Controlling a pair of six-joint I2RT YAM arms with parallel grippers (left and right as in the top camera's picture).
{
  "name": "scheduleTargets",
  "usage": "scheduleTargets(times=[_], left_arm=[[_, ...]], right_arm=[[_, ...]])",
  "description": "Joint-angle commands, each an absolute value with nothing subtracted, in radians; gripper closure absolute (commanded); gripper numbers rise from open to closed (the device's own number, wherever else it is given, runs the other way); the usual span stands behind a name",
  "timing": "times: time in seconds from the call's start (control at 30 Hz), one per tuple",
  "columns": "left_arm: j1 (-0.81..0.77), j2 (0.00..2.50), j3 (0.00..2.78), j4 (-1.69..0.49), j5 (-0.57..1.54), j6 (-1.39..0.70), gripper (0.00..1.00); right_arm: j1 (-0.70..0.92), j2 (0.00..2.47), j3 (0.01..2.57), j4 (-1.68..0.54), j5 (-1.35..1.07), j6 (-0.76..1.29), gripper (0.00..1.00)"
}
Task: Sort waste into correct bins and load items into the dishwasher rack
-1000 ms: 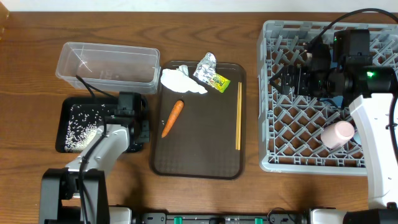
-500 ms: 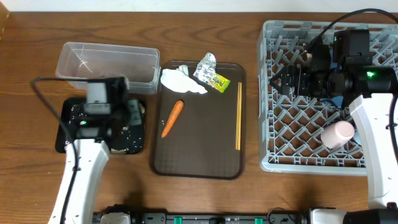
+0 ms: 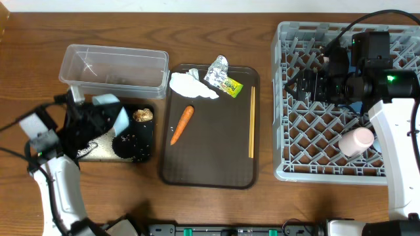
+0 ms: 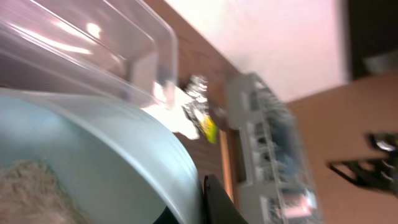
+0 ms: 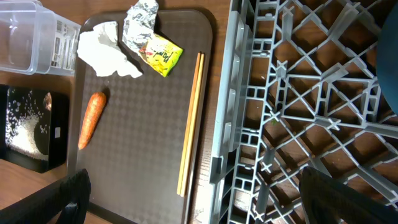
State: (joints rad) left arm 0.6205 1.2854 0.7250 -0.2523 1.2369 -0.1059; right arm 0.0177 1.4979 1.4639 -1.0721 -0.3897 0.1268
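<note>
My left gripper (image 3: 98, 123) is shut on the rim of a small light-blue cup (image 3: 113, 110), tilted over the shallow black tray (image 3: 128, 149). In the left wrist view the cup (image 4: 93, 162) fills the lower left of the frame with rice inside, one finger (image 4: 214, 205) against its rim. The tray holds white rice (image 3: 92, 151) and a brown lump (image 3: 143, 115). The clear tub (image 3: 115, 65) is behind. My right gripper (image 5: 205, 199) is open over the grey rack's (image 3: 295, 151) left side. A pink cup (image 3: 356, 141) lies in the rack. The blue bowl (image 5: 388, 50) shows at the edge. The white bowl is out of view.
A dark brown serving tray (image 3: 210, 164) in the middle holds a carrot (image 3: 182, 124), white tissue (image 3: 190, 85), silver foil (image 3: 218, 67), a yellow-green wrapper (image 3: 230, 85) and wooden chopsticks (image 3: 252, 121) along its right side. The right arm lies over the rack.
My left arm has swung out to the left, carrying the light-blue cup tilted over the black tray. The brown lump now shows in the tray. The right arm has not moved.
</note>
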Motion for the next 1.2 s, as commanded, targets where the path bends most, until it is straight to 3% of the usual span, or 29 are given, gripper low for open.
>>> scheduleTargets(times=[0.0,0.13,0.37,0.63,0.73,0.8,0.83,1.03,1.1,1.17], left_arm=[[0.670,1.330,0.630,-0.218,1.571,0.065,0.94],[0.705,1.377,0.581,-0.184,1.571,0.193,0.94],[0.718,1.469,0.580,-0.168,1.552,0.199,0.94],[0.736,1.494,0.578,-0.081,1.513,0.059,0.94],[0.737,1.494,0.578,-0.081,1.346,-0.023,0.94],[0.733,1.494,0.578,-0.054,1.420,-0.084,0.94],[0.729,1.494,0.578,-0.019,1.503,-0.013,0.94],[0.723,1.494,0.578,0.115,1.488,-0.040,0.94],[0.722,1.494,0.578,0.102,1.356,-0.189,0.94],[0.714,1.494,0.578,0.125,1.416,-0.179,0.94]], right_arm=[[0.028,1.482,1.466,-1.071,-0.400,0.142,0.01],[0.028,1.482,1.466,-1.070,-0.401,0.142,0.01],[0.028,1.482,1.466,-1.075,-0.401,0.142,0.01],[0.028,1.482,1.466,-1.067,-0.401,0.142,0.01],[0.028,1.482,1.466,-1.066,-0.401,0.142,0.01],[0.028,1.482,1.466,-1.066,-0.401,0.142,0.01],[0.028,1.482,1.466,-1.067,-0.401,0.142,0.01],[0.028,1.482,1.466,-1.068,-0.401,0.142,0.01],[0.028,1.482,1.466,-1.069,-0.401,0.142,0.01],[0.028,1.482,1.466,-1.068,-0.401,0.142,0.01]])
